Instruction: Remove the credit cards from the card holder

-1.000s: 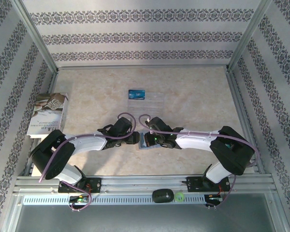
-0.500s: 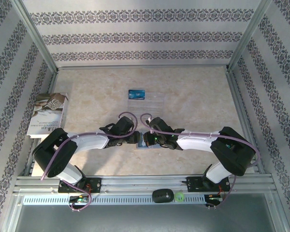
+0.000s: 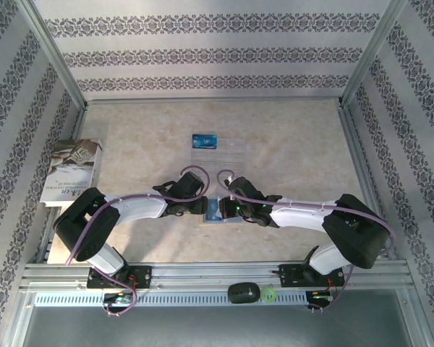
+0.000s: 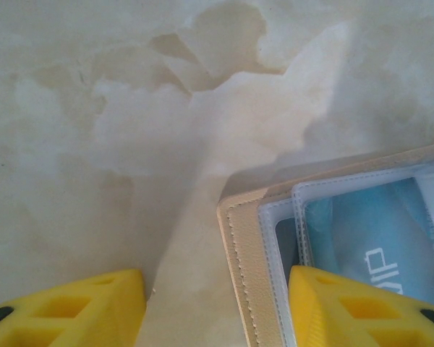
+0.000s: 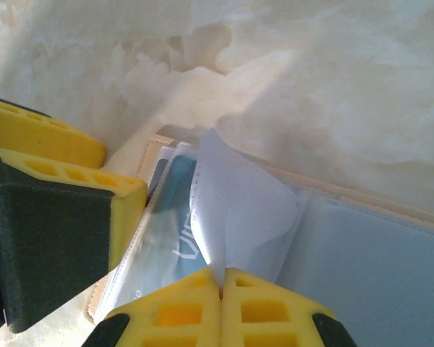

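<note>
**Containers.** A small flat tan folding card holder (image 3: 213, 212), pale blue-grey inside, lies open on the pale marbled worktop (image 3: 296, 144), near the front and between my two tools. The left wrist camera shows its stitched tan border (image 4: 240, 246) and its clear stitched pockets. One pocket holds a light blue card (image 4: 372, 238) with pale print. The pocket beside it shows a dark sliver (image 4: 285, 242); too little is exposed for me to tell whether it is a card. Farther back, well apart from the holder, sits a clear plastic tray (image 3: 230, 155) with a bright blue card (image 3: 204, 140) lying at its left end.

**Left tool** (image 3: 202, 207): released, grasping nothing. In its wrist view (image 4: 217, 314) the yellow fingers (image 4: 94, 311) stand spread. One is over bare worktop and the other is above the pocketed card, with the holder's tan edge between them.

**Right tool** (image 3: 225, 210): clenched. Its own camera shows the yellow tips (image 5: 220, 289) pressed together on a translucent leaf (image 5: 239, 210) of the card holder. The leaf curls up off the lining (image 5: 369, 260), with the light blue card (image 5: 166, 224) under it.

**View against view.** The overhead view gives the layout: the tray, and a pale-covered book (image 3: 71, 170) at the worktop's left edge. The pocket detail is too small to read from there, and the wrist cameras supply it. The right wrist view also shows the left tool (image 5: 123, 173) from the side, just beside the holder's edge.
</note>
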